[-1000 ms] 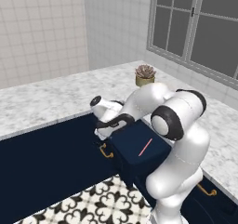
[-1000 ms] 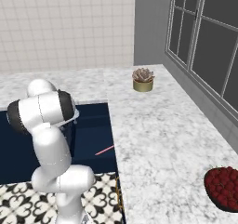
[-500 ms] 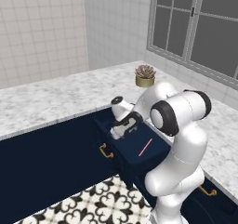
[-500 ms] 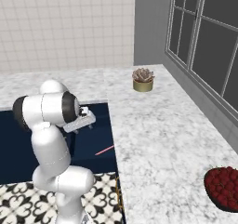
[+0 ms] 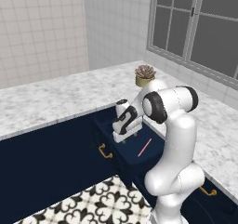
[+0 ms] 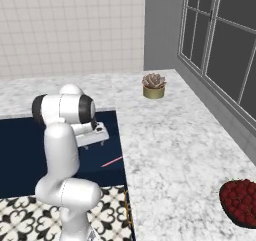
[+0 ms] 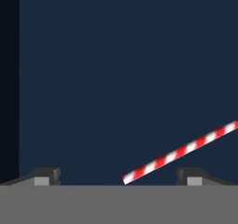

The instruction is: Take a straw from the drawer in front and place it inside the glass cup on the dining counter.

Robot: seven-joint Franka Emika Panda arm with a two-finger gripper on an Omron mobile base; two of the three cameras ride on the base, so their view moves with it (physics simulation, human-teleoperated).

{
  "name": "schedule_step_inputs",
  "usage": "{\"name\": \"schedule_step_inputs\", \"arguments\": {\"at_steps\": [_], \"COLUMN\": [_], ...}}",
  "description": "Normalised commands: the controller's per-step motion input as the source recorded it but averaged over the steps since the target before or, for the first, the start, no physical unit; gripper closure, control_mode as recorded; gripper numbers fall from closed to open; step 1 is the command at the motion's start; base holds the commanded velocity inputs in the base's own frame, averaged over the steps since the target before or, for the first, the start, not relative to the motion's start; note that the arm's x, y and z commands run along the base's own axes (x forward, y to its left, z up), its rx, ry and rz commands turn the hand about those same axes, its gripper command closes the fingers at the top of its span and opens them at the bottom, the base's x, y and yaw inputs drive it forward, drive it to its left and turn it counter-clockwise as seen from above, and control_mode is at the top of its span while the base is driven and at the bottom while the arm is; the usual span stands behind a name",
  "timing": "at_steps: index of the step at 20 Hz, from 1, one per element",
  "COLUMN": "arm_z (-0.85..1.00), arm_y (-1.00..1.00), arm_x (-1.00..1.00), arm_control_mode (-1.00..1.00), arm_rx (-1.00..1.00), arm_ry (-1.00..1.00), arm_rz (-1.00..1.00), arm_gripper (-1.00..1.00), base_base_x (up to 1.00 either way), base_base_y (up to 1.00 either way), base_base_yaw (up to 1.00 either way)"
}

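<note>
The red-and-white striped straw [image 7: 179, 151] lies flat on the dark navy floor of the open drawer [image 7: 116, 79]. My gripper [image 7: 120, 176] hangs over it, open, with the straw's near end between the two fingertips and nothing gripped. In the left base view the straw [image 5: 144, 147] lies just right of the gripper [image 5: 124, 135], inside the drawer [image 5: 132, 146]. From the right base camera, the gripper [image 6: 98, 139] sits just above the straw [image 6: 112, 161]. The marble dining counter [image 6: 170, 135] runs alongside. The glass cup is out of view.
A small potted succulent [image 5: 145, 74] stands on the counter behind the arm, also seen as the plant [image 6: 153, 85]. A dark red bowl-like object [image 6: 242, 202] sits at the counter's near right. A gold handle [image 5: 105, 151] marks the drawer front. Patterned floor tiles lie below.
The hand has swung right and down from beside the counter to just above the drawer floor, close to the straw. The jaws have stayed open.
</note>
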Motion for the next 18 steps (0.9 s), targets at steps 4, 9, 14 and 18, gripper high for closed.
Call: {"name": "schedule_step_inputs", "arguments": {"at_steps": [4,9,14,18], "arm_z": [-0.40,-0.04,0.09,0.36], "arm_y": [0.23,0.83,0.97,0.18], "arm_x": [-0.06,-0.81,-0.90,-0.05], "arm_control_mode": [-1.00,-1.00,-1.00,-1.00], "arm_rx": [0.09,0.04,0.00,0.02], "arm_ry": [0.01,-0.12,-0.29,-0.16], "arm_rz": [0.02,0.03,0.00,-0.13], "arm_gripper": [-1.00,-1.00,-1.00,-1.00], "base_base_x": [0.00,0.00,0.00,0.00], "base_base_y": [0.00,0.00,0.00,0.00], "base_base_yaw": [0.00,0.00,0.00,0.00]}}
